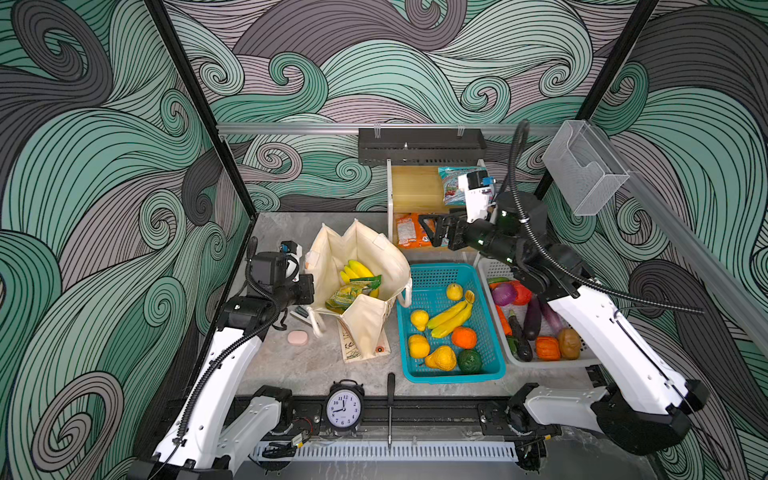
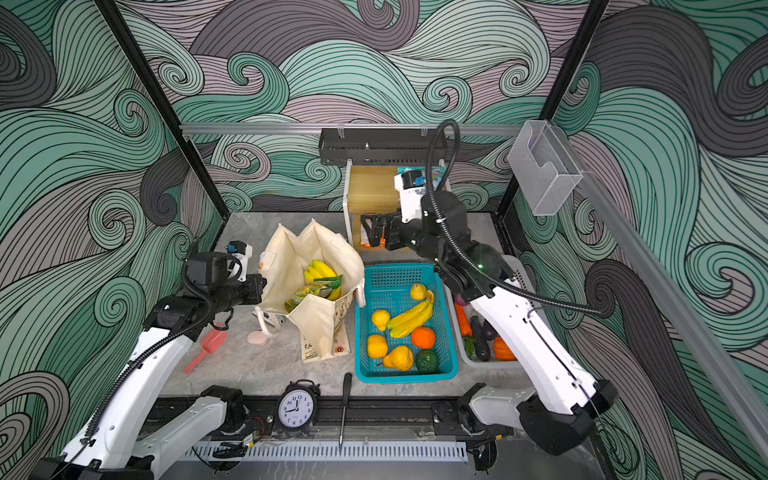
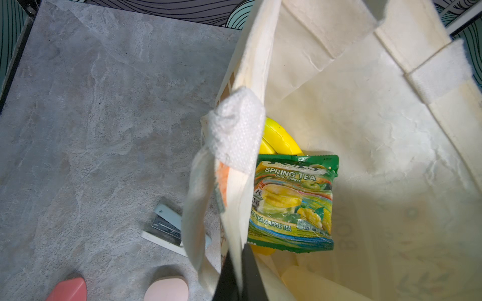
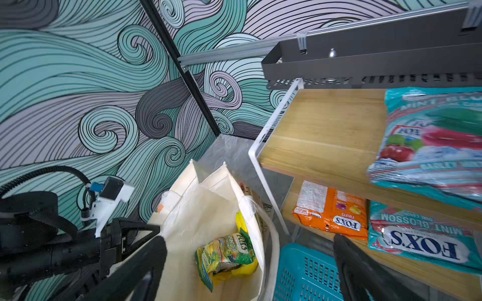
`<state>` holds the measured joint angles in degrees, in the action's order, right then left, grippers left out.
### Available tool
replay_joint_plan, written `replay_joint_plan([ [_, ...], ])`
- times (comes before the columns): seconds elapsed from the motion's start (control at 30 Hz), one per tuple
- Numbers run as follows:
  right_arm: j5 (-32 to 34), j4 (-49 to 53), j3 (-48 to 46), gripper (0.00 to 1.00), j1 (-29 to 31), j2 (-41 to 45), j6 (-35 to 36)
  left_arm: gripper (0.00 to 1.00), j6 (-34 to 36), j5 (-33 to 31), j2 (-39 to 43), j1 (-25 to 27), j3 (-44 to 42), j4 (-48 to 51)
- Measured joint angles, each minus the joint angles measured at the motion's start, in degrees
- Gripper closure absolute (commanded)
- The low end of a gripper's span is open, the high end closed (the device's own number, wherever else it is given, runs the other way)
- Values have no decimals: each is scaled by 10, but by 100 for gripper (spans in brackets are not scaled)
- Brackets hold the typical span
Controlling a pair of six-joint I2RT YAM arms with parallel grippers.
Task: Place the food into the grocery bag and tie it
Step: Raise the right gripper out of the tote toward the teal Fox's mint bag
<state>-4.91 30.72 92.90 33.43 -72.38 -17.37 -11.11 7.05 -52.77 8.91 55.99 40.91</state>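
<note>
The cream grocery bag (image 1: 365, 249) (image 2: 309, 249) stands open at mid-table. In it lie a yellow banana bunch (image 1: 358, 269) (image 3: 279, 135) and a green-yellow candy packet (image 1: 347, 294) (image 3: 292, 200) (image 4: 224, 254). My left gripper (image 1: 309, 287) (image 2: 259, 286) (image 3: 238, 260) is shut on the bag's left rim, with cream cloth pinched between the black fingers. My right gripper (image 1: 428, 232) (image 2: 371, 230) (image 4: 249, 241) hangs open and empty above the gap between bag and shelf. More food, teal-red packets (image 1: 457, 187) (image 4: 427, 146) and an orange packet (image 1: 411, 230) (image 4: 331, 211), lies on the shelf.
A wooden shelf (image 1: 415, 187) stands at the back. A teal basket (image 1: 453, 376) of toy fruit and a white basket (image 1: 540, 363) of vegetables sit right of the bag. A stapler (image 3: 167, 229), pink soap (image 1: 297, 337), red scoop (image 2: 208, 349), clock (image 1: 344, 408) and screwdriver (image 1: 390, 399) lie nearby.
</note>
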Motion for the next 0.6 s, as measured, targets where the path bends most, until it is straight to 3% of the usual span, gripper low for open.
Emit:
replay_joint_plan([
  [0.37, -111, 8, -2, 6, -188, 16, -37, 100, 0, 0, 0, 0, 0, 0],
  [0.6, -137, 9, 10, 10, -239, -34, -46, 100, 0, 0, 0, 0, 0, 0],
])
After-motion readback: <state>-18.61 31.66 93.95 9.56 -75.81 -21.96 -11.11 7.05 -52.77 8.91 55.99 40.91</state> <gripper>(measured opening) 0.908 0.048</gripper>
